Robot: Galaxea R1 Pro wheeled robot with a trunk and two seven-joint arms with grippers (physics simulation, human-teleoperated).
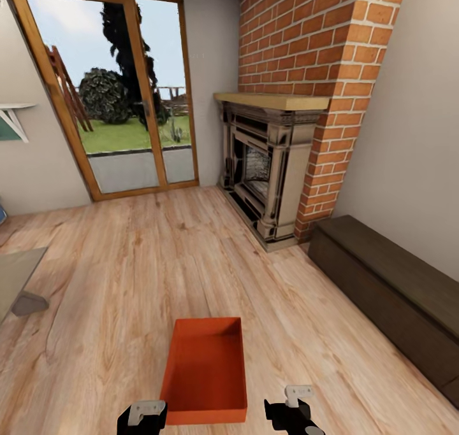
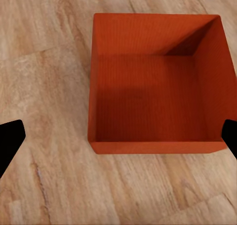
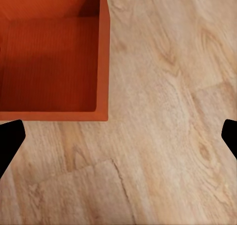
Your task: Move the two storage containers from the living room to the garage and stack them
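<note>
The left gripper and right gripper are cut off by the head view's lower edge. In the right wrist view the storage container runs past the edge.

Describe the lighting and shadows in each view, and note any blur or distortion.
Head view: even, soft daylight from the glass door; straight edges lean outward toward the corners, a wide-angle effect; the bin is sharp. Left wrist view: a darker shadow sits in one inner corner of the bin; the fingers show as flat black shapes. Right wrist view: the floor is evenly lit and slightly soft.
</note>
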